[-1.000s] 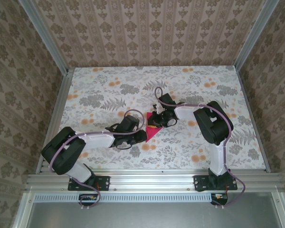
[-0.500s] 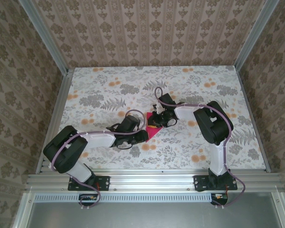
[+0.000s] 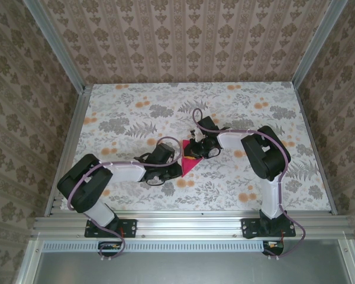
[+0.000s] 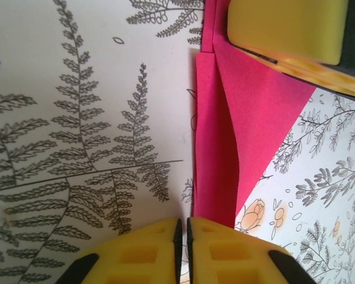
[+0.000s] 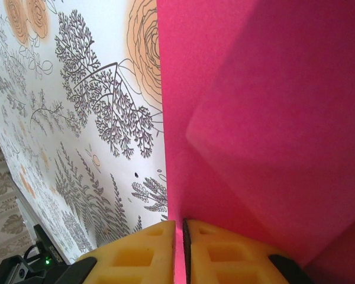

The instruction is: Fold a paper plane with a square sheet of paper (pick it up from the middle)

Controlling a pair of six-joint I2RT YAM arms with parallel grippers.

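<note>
Resting at the middle of the floral tabletop (image 3: 254, 118), the partly folded thin magenta-pink paper sheet (image 3: 188, 161) lies flat between our two arms. Our yellow right fingers (image 5: 225, 254) are clenched together, tips on the sheet; our yellow left fingers (image 4: 225, 254) are clenched empty just beside its near corner

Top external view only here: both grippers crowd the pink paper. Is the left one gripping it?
Observer: No. The left gripper has its jaws shut with nothing between them; the pink paper ends just beside their seam.
Operator: And the right?
Observer: The right gripper has its jaws shut too, their seam over the paper near its edge.
Operator: Any fold made?
Observer: Yes, a long flap lies folded over along one edge.
</note>
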